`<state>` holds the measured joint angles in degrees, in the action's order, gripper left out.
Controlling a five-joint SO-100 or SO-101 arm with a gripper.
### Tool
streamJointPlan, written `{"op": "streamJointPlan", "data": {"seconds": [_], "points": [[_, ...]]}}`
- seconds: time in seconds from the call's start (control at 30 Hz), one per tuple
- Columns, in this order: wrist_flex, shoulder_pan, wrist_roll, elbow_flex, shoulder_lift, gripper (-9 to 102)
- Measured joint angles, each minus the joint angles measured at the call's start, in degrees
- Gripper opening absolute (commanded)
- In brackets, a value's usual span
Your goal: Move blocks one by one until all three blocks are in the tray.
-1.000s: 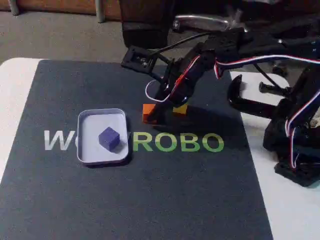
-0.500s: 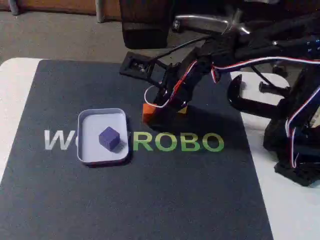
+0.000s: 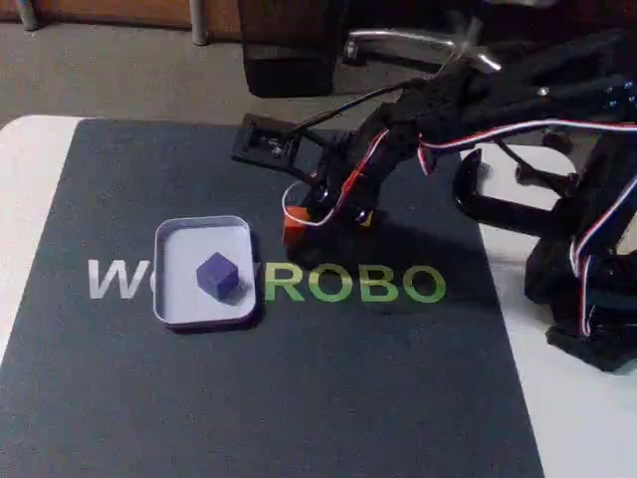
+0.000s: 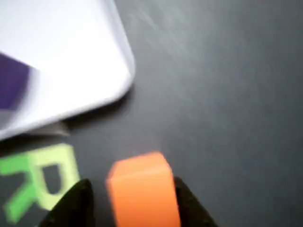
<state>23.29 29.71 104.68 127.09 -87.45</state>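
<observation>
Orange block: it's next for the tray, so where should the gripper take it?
Across the orange block's two flat side faces, coming from above. In the wrist view the gripper's fingers already flank it, one each side, so closing there looks squarest.

A black arm [image 3: 468, 95] carrying red, white and blue striped cables [image 3: 518, 124] and a black pincer [image 4: 132, 203].

Fixed view. White bench [image 3: 30, 189], rounded corner at 10 o'clock. Dark grey mat [image 3: 299, 398] covers most of it, lettering [image 3: 353, 284] in white and green across the middle. Beyond the bench, at 12 o'clock: grey-brown carpeted floor [image 3: 119, 70], a dark chair base [image 3: 289, 50], metal legs [image 3: 199, 20]. Lighting dim, soft.
</observation>
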Motion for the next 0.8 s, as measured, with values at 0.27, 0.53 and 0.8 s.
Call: {"op": "streamJointPlan", "data": {"seconds": [0.27, 0.53, 0.8], "points": [[-0.4, -0.4, -0.2, 0.0, 0.1, 10], [-1.0, -0.2, -0.4, 0.0, 0.4, -8], [-1.5, -1.3, -5.1, 0.0, -0.8, -8]]}}
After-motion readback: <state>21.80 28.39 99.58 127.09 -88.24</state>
